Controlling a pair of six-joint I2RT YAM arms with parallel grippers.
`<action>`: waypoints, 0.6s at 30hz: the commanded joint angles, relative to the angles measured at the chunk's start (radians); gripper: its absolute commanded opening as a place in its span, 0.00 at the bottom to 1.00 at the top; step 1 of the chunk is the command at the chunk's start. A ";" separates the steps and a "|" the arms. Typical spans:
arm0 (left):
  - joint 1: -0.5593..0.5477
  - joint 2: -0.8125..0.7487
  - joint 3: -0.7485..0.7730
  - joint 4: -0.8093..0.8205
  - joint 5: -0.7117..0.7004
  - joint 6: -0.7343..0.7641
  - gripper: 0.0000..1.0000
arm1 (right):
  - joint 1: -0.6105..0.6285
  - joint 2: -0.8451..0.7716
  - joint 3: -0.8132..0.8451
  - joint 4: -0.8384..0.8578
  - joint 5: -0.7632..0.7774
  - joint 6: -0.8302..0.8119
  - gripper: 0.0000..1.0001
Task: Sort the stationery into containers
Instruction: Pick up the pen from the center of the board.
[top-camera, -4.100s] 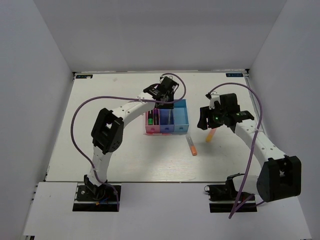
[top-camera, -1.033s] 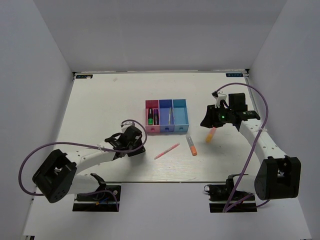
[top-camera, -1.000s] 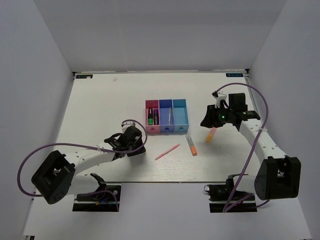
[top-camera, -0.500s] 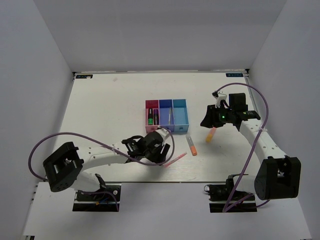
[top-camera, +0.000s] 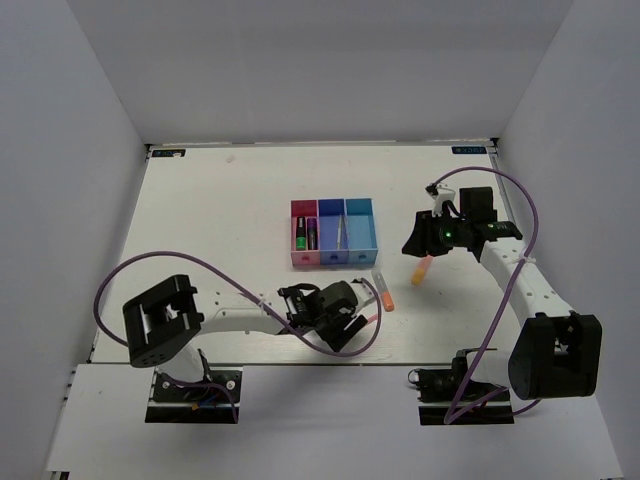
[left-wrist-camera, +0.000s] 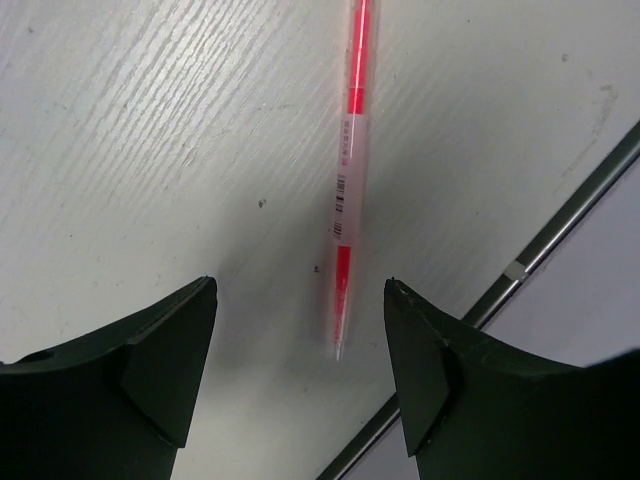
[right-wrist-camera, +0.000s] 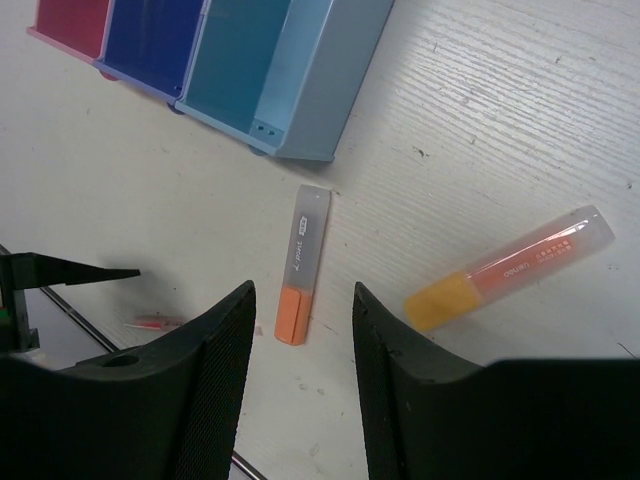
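**pink pen lies loose between the left claw's spread fingers; two of three bins partly filled**

the left gripper (left-wrist-camera: 298, 300) is low over the white table (top-camera: 200, 220) near its front edge, in front of the bins. its jaws stand wide apart and grip nothing. the thin pink pen (left-wrist-camera: 350, 180) lies flat on the table in the gap between them, running away from the wrist camera, and neither finger touches it.

the right gripper (right-wrist-camera: 302, 290) hangs above the table to the right of the bins, jaws partly spread and empty. below it the orange-grey marker (right-wrist-camera: 305, 260) lies just in front of the light blue bin (right-wrist-camera: 310, 80). the short orange-yellow marker (right-wrist-camera: 510, 265) lies further right, apart from it.

the pink bin (top-camera: 303, 262), blue-purple bin (top-camera: 331, 258) and light blue bin form one row at the table's middle. the pink bin holds the green highlighter with black cap (top-camera: 299, 236) and a purple marker (top-camera: 312, 235) side by side. a thin stick (top-camera: 341, 232) lies in the blue-purple bin; its colour cannot be told.
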 joint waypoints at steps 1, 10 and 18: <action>-0.017 0.032 0.054 0.011 0.002 0.022 0.77 | -0.011 -0.017 0.015 -0.006 -0.019 -0.003 0.47; -0.063 0.116 0.079 0.001 -0.051 0.005 0.67 | -0.028 -0.020 0.019 -0.008 -0.022 0.003 0.47; -0.079 0.176 0.047 -0.012 -0.067 -0.033 0.35 | -0.045 -0.030 0.021 -0.012 -0.034 0.010 0.47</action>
